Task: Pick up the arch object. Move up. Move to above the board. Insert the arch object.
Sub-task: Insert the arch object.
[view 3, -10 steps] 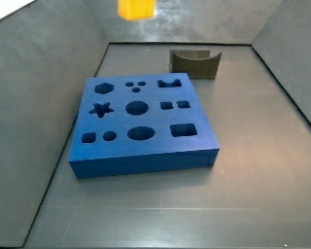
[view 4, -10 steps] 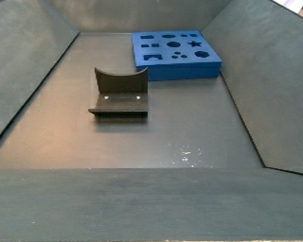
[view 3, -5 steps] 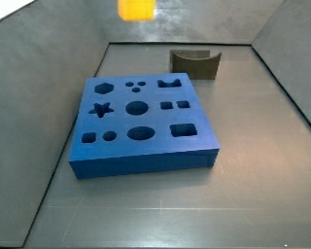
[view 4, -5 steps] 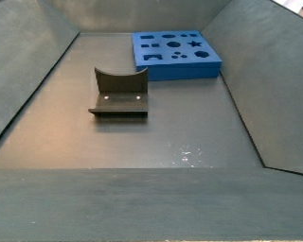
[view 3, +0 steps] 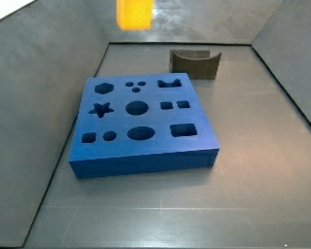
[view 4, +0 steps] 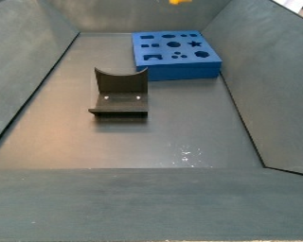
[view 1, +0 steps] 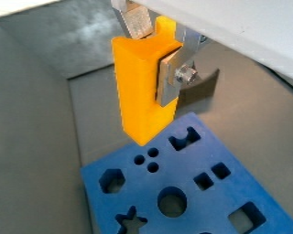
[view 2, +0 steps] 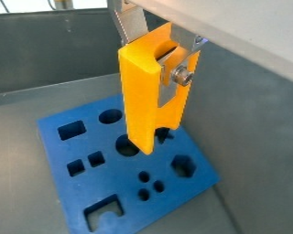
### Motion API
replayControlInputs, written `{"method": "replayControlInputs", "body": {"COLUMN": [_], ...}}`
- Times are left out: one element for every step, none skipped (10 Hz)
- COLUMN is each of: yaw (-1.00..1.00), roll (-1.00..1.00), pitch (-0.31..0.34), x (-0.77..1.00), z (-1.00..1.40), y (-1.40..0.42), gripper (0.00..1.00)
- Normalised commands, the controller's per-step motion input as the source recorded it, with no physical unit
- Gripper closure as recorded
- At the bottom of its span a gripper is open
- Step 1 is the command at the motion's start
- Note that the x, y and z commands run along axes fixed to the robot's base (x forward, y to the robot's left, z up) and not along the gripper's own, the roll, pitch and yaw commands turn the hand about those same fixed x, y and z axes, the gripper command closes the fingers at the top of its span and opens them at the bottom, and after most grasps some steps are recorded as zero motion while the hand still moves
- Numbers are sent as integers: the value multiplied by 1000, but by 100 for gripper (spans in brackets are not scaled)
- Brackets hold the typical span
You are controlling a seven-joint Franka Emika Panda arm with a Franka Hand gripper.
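The gripper (view 1: 156, 57), high over the board (view 1: 186, 187), clamps the arch object (view 1: 146, 84) by its upper flanks between silver fingers (view 2: 183, 71); the block looks rigid, light and smooth-sided, so slippage seems possible.

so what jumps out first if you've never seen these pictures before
The bright orange-yellow arch object stands out, clamped upright between the silver fingers of the hand, hanging above the board in both wrist views. Next comes the big blue board, lying flat on the grey floor, its top cut with a star, circles and squares. Apart from it stands the dark fixture, with nothing on it.
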Motion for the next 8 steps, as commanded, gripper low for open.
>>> {"method": "replayControlInputs", "body": {"yaw": [-697,-606,-511,-463,-343,-163,-134,-117], "roll": [-211,-231,-171,-129,-53,0,24,99], "pitch": [-77,-121,-149,-163,-224,-207,-204,-211], "x": [409,506,606,640,449,303,220,51], "z": [-500,-543,-623,-657,-643,-680,-689,-689], "y": [120,180,200,211,180,97,66,37], "gripper": [100,100,100,100,100,100,100,100]}}
